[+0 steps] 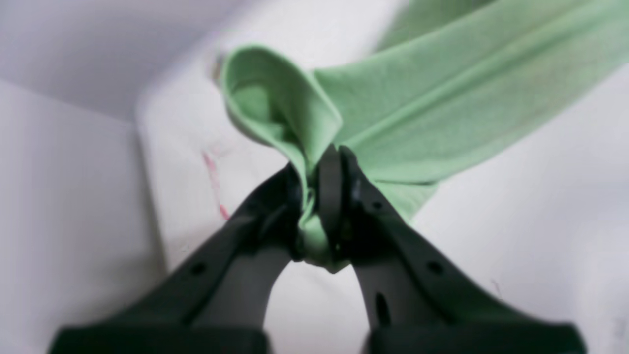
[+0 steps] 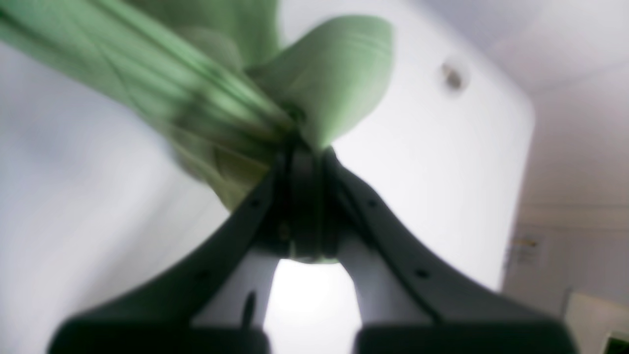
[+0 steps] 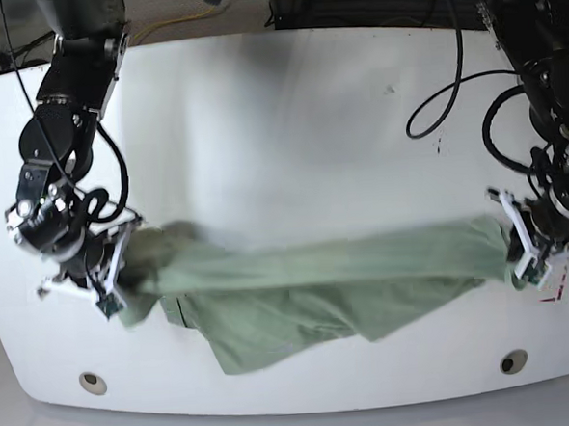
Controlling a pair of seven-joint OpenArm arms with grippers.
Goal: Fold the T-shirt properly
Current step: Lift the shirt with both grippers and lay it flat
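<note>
T-shirt taut between both end effectors (left, right)

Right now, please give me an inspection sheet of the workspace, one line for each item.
Surface: white table with rounded corners, a round hole near each front corner, small red marks by the left gripper.
Job's things: T-shirt stretched between both grippers, its middle sagging onto the table.
Clutter: nothing seen.
Grippers: left gripper shut on one end of the T-shirt; right gripper shut on the other end.
Cables: black cables loop over the table by the left arm, more along the right arm.
Surroundings: floor and dark equipment behind the table, blurred.
</note>
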